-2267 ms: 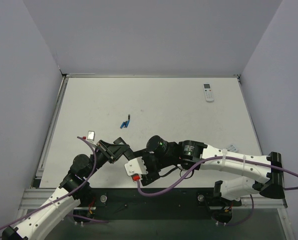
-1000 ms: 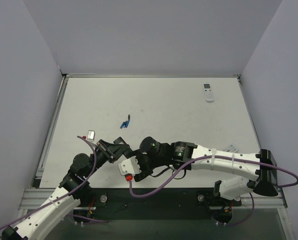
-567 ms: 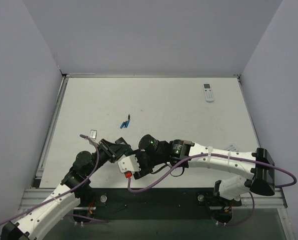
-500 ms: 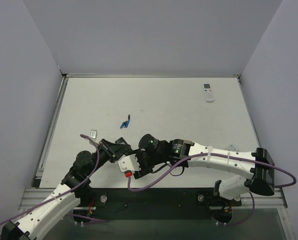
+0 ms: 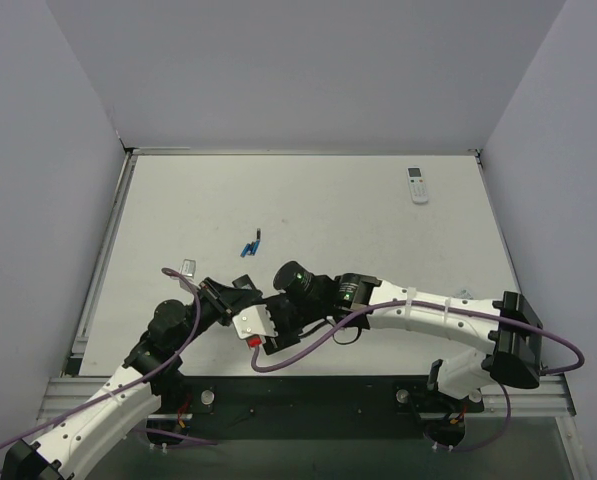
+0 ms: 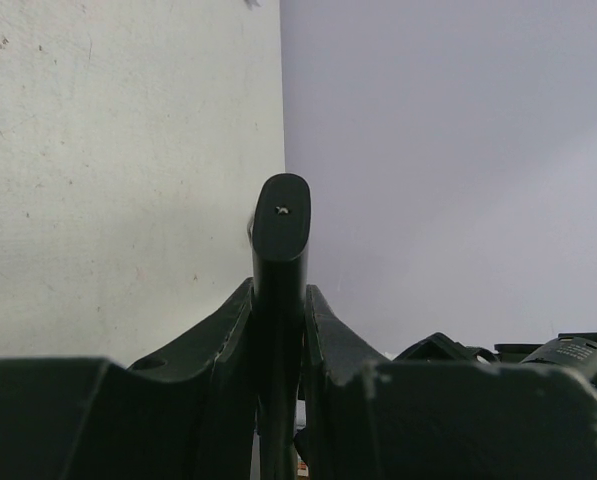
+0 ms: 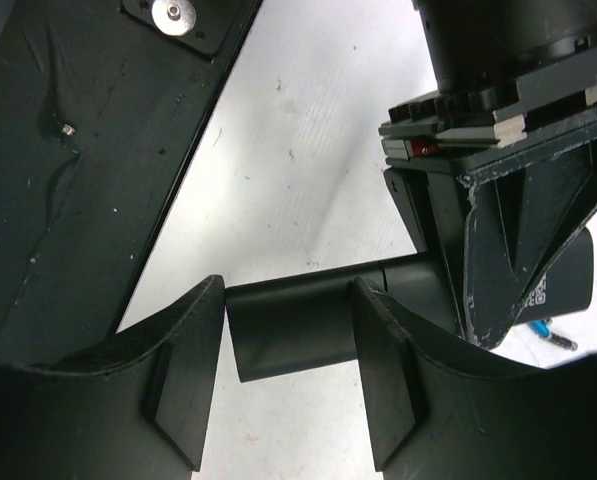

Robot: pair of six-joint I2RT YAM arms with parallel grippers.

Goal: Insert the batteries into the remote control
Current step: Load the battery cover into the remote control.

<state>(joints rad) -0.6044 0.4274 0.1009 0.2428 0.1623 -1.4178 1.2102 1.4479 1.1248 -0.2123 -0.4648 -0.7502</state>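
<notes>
My left gripper [image 6: 278, 290] is shut on the black remote control [image 6: 280, 215], seen edge-on and sticking out past the fingertips. In the right wrist view the remote control [image 7: 293, 320] lies across my right gripper [image 7: 290, 298]. The right jaws are closed on its free end section, one finger against the end face. The left gripper's black body [image 7: 518, 240] holds the other end. From above, both grippers meet near the table's front left [image 5: 258, 305], and the remote is partly hidden under them. The batteries [image 5: 250, 245], blue and dark, lie on the table beyond; a blue tip [image 7: 546, 328] shows.
A white remote with a screen [image 5: 417, 185] lies at the back right. A small pale rectangular object [image 5: 187, 267] sits left of the left gripper. Another small item [image 5: 465, 294] lies by the right arm. The black base rail [image 7: 68, 150] runs along the table's near edge.
The right arm has moved left to the left gripper, and its jaws have narrowed slightly round the remote's end. The left gripper has kept its hold.
</notes>
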